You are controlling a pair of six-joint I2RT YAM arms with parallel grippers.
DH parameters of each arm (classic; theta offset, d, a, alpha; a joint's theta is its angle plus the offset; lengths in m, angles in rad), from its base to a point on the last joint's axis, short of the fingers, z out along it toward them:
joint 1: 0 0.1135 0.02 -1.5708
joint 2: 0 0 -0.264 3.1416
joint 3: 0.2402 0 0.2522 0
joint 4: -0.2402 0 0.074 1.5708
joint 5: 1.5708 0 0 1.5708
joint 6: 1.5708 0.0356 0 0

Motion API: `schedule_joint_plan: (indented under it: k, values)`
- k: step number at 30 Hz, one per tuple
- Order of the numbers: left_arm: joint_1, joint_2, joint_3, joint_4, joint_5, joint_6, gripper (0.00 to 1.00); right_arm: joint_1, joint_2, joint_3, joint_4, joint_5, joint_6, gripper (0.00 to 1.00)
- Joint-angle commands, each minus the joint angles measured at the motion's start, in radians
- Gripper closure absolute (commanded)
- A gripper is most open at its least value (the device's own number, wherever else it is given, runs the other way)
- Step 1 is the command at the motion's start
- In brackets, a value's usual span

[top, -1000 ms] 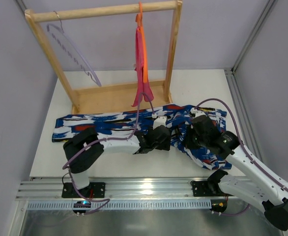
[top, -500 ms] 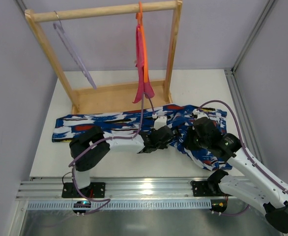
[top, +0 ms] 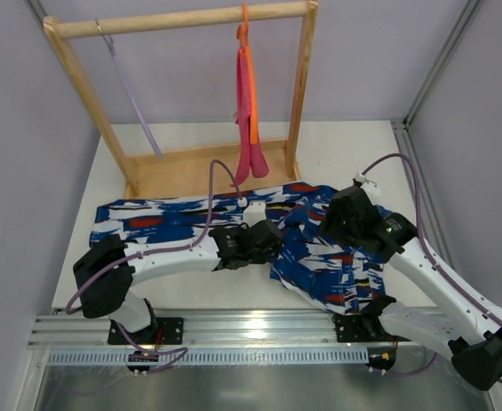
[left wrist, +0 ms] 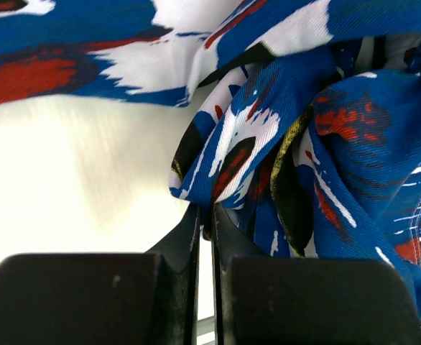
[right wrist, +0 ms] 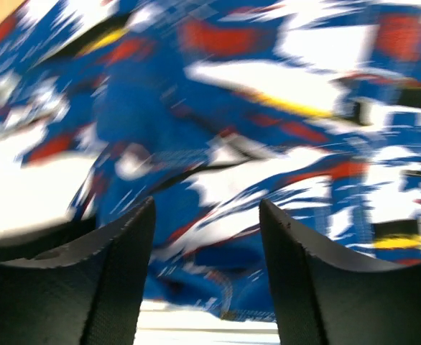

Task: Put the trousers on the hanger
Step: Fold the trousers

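**A:** Entry one, top external?
**B:** Fixed high behind the left arm (top: 165, 257) and right arm (top: 431, 274). It faces down and forward over the table (top: 354, 145) to the wooden rack (top: 182, 19). Widest view.

**A:** Entry two, left wrist?
**B:** Mounted on the wrist, looking out past the left gripper (left wrist: 205, 212). Low over the table, very near the trousers (left wrist: 340, 129).

**A:** Entry three, right wrist?
**B:** Looks out past the right gripper (right wrist: 207, 208), straight onto the print. Moving so fast it blurs.

**A:** Overlap?
**B:** All three show the trousers. Each wrist view shows a different patch. Only the top view holds the whole garment.
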Motion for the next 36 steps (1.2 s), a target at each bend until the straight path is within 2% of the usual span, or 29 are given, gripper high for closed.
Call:
schedule_joint_plan:
  k: [1,7,10,14,15,16,19,24,29,30,34,36]
  values:
    - [-0.004,-0.042,-0.042,-0.035,-0.019,-0.032,1.0,-0.076,0.038,0.027,-0.137,0.204,0.207,0.37]
    - [-0.004,-0.031,-0.074,0.029,0.049,-0.035,1.0,-0.321,0.088,-0.11,-0.14,0.242,0.334,0.37]
    - [-0.004,-0.036,-0.081,0.029,0.049,-0.032,1.0,-0.435,0.092,-0.145,-0.065,0.275,0.319,0.36]
    - [-0.004,-0.056,-0.091,0.036,0.054,-0.025,1.0,-0.613,0.121,-0.18,0.278,0.096,-0.049,0.34]
    - [-0.004,-0.062,-0.091,0.037,0.055,-0.025,1.0,-0.666,0.135,-0.182,0.33,-0.019,-0.091,0.35]
    - [-0.004,-0.064,-0.091,0.039,0.06,-0.025,1.0,-0.75,0.181,-0.177,0.405,-0.064,-0.136,0.35]
    - [-0.004,-0.062,-0.09,0.051,0.07,-0.027,1.0,-0.859,0.309,-0.112,0.414,-0.144,-0.227,0.34]
    - [-0.004,-0.039,-0.094,0.077,0.074,-0.03,1.0,-0.938,0.393,-0.121,0.516,-0.289,-0.277,0.26]
    - [-0.004,-0.041,-0.108,0.112,0.098,-0.035,1.0,-0.937,0.503,-0.049,0.515,-0.296,-0.294,0.27]
    - [-0.004,-0.044,-0.111,0.114,0.103,-0.035,1.0,-0.937,0.543,-0.027,0.509,-0.282,-0.302,0.28]
    - [-0.004,-0.059,-0.108,0.097,0.092,-0.025,1.0,-0.94,0.637,0.028,0.478,-0.203,-0.32,0.48]
    - [-0.004,-0.064,-0.102,0.082,0.083,-0.021,1.0,-0.941,0.655,0.039,0.478,-0.184,-0.325,0.5]
